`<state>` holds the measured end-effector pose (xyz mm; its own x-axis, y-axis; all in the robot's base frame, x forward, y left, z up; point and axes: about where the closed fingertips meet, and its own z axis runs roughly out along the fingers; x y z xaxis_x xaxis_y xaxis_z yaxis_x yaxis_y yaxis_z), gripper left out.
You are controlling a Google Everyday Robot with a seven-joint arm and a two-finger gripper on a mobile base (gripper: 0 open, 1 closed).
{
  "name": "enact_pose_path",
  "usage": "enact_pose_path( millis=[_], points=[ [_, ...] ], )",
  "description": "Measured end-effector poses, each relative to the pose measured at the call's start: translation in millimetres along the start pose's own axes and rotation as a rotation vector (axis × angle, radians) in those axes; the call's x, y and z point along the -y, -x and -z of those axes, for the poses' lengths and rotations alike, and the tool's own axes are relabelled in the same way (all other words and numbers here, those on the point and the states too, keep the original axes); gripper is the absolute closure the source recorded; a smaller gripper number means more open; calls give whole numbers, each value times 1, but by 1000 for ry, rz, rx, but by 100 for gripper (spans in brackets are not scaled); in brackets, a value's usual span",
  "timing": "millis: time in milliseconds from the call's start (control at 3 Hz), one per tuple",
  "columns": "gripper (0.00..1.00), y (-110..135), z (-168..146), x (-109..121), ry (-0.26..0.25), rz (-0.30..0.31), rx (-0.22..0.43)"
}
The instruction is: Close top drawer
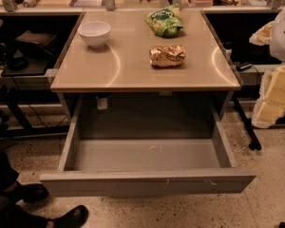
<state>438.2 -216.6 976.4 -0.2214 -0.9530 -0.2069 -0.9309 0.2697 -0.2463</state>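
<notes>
The top drawer (147,183) is a wide, shallow grey metal drawer under the tabletop. It is pulled far out towards the camera and its inside is empty. Its flat, handleless front faces me at the bottom of the view, with small pale scratch marks right of centre. My gripper is in view. A white and pale-yellow bulky shape (278,80) stands at the right edge, beside the table; it is my gripper.
On the beige tabletop (128,65) stand a white bowl (95,33), a green chip bag (164,21) and a gold crumpled bag (167,55). A person's dark shoes and legs (33,208) are on the speckled floor at the lower left. A cluttered counter runs behind the table.
</notes>
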Motion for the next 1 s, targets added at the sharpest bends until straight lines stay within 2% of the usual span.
enact_pose_path(
  millis=[667,1000],
  points=[
    [0,-6,-9,-7,1,-12,26],
    [0,-31,-35,-30,22,-86,66]
  ],
)
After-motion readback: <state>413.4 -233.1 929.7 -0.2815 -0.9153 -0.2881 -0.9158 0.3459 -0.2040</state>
